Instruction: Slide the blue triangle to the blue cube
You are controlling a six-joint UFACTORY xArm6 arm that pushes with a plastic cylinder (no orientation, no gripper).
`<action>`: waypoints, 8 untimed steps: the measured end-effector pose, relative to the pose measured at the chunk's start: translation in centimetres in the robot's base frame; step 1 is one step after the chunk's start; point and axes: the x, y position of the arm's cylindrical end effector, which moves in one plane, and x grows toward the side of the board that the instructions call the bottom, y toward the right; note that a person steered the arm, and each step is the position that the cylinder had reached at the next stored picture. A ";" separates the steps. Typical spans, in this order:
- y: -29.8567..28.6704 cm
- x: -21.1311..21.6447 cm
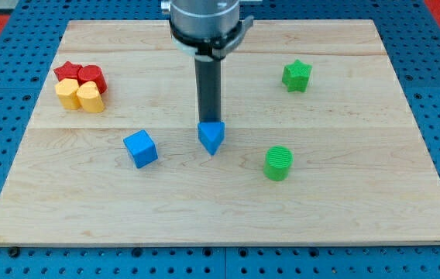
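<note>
The blue triangle [211, 137] lies near the middle of the wooden board. The blue cube [141, 149] sits to its left, a short gap between them. My rod comes down from the view's top, and my tip [208, 122] stands right at the triangle's top edge, touching or nearly touching it on the side away from the view's bottom.
A green cylinder [278, 163] lies right of the triangle. A green star [297, 76] is at the upper right. Two red blocks [80, 74] and two yellow blocks [80, 96] cluster at the upper left. The board [220, 217] lies on a blue pegboard.
</note>
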 end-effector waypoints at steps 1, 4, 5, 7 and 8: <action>-0.2 2.5; 5.0 4.2; 2.3 6.1; -6.3 6.1; -7.3 6.1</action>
